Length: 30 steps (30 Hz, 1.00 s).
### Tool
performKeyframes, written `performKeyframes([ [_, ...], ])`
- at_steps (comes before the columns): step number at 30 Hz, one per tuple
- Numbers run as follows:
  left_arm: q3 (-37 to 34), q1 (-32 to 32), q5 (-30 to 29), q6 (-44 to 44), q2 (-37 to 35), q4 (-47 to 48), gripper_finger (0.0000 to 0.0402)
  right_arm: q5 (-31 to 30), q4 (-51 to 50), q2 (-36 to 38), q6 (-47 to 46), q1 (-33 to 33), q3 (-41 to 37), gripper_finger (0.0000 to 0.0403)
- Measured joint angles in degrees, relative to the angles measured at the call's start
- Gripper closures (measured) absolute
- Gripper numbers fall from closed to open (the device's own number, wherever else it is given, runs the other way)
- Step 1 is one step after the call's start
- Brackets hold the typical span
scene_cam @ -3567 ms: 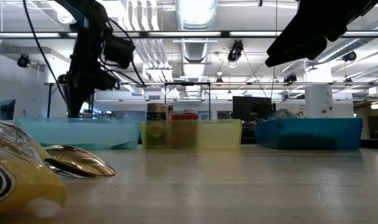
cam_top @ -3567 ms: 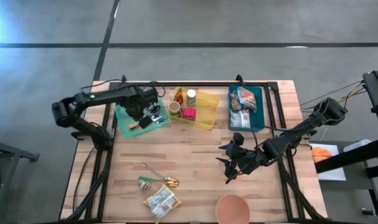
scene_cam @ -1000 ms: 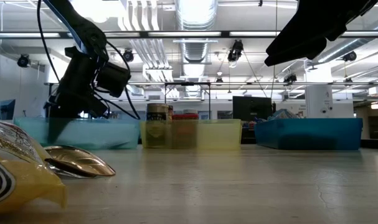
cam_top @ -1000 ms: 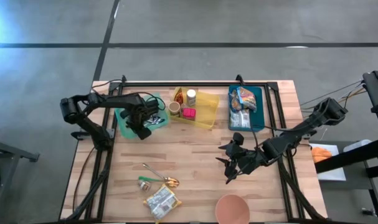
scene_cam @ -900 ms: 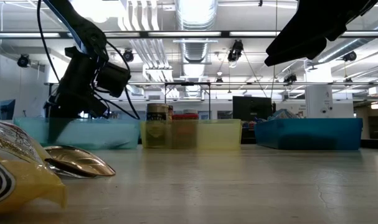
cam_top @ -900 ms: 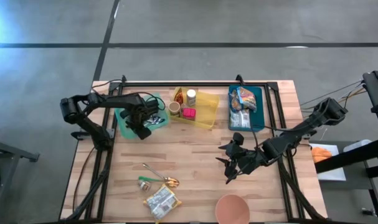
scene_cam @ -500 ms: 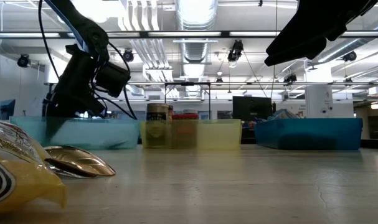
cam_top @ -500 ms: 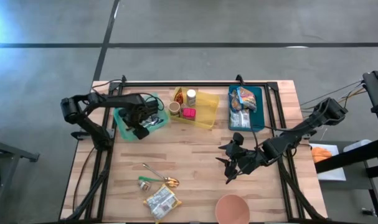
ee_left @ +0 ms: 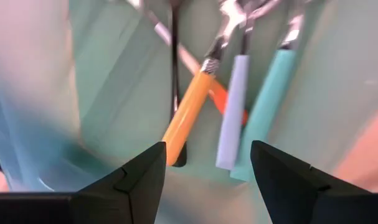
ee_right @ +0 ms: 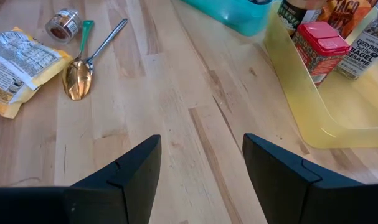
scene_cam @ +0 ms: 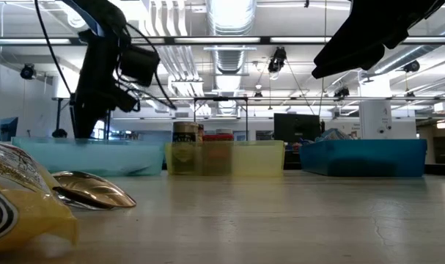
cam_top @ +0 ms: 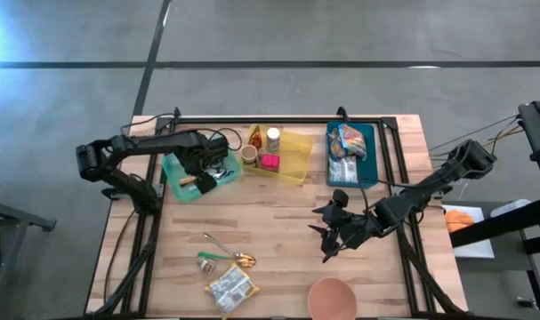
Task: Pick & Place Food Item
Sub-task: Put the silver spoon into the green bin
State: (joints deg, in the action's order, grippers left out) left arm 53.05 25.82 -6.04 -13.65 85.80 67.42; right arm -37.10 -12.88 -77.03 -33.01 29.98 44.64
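A yellow food packet (cam_top: 229,289) lies flat near the table's near-left edge, and also shows in the right wrist view (ee_right: 14,59) and the low view (scene_cam: 17,209). Beside it lie a metal spoon (cam_top: 227,250) and a small jar (cam_top: 205,260). My left gripper (cam_top: 203,173) hangs open, pointing down over the green tray (cam_top: 174,167) at the far left. Below its fingers (ee_left: 207,149) lie utensils with orange (ee_left: 189,115), pale blue and teal handles. My right gripper (cam_top: 327,233) waits open above the table's middle right, nothing between its fingers (ee_right: 201,143).
A yellow tray (cam_top: 292,164) with jars and a red-lidded tin (ee_right: 326,43) stands at the far middle. A blue tray (cam_top: 369,160) with food packets stands far right. A pink bowl (cam_top: 332,298) sits at the near edge. Bare wood lies between the trays and the packet.
My left gripper has moved a little lower over the green tray and opened; its fingers stand wider apart than a second ago. The utensils stay in the tray. My right arm has kept still.
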Motion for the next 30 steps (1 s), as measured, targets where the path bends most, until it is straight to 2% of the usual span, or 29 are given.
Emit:
performKeyframes([
  [5,0.18,-5.33,-1.27,0.59,-4.66,-0.56,0.0165,0.02,-0.06,0.02,0.00,-0.04,0.00,0.0179],
  [9,0.18,-13.09,-1.55,-0.12,-8.56,-1.37,0.0165,0.02,-0.10,0.02,0.00,-0.04,0.00,0.0179],
  [16,0.18,-33.61,-2.69,-2.43,-10.70,-5.64,0.0165,0.01,0.00,0.02,0.00,-0.02,0.00,0.0179],
  [22,0.12,-50.64,-11.17,1.98,-9.29,-15.14,0.0165,0.00,0.58,0.02,0.00,-0.02,0.00,0.0179],
  [25,0.11,-54.41,-12.47,2.46,-7.64,-18.54,0.0165,0.02,1.66,0.02,-0.01,-0.02,0.00,0.0179],
  [30,0.11,-56.00,-11.43,1.42,-3.42,-23.99,0.0165,0.02,2.04,0.02,0.00,-0.02,0.00,0.0179],
])
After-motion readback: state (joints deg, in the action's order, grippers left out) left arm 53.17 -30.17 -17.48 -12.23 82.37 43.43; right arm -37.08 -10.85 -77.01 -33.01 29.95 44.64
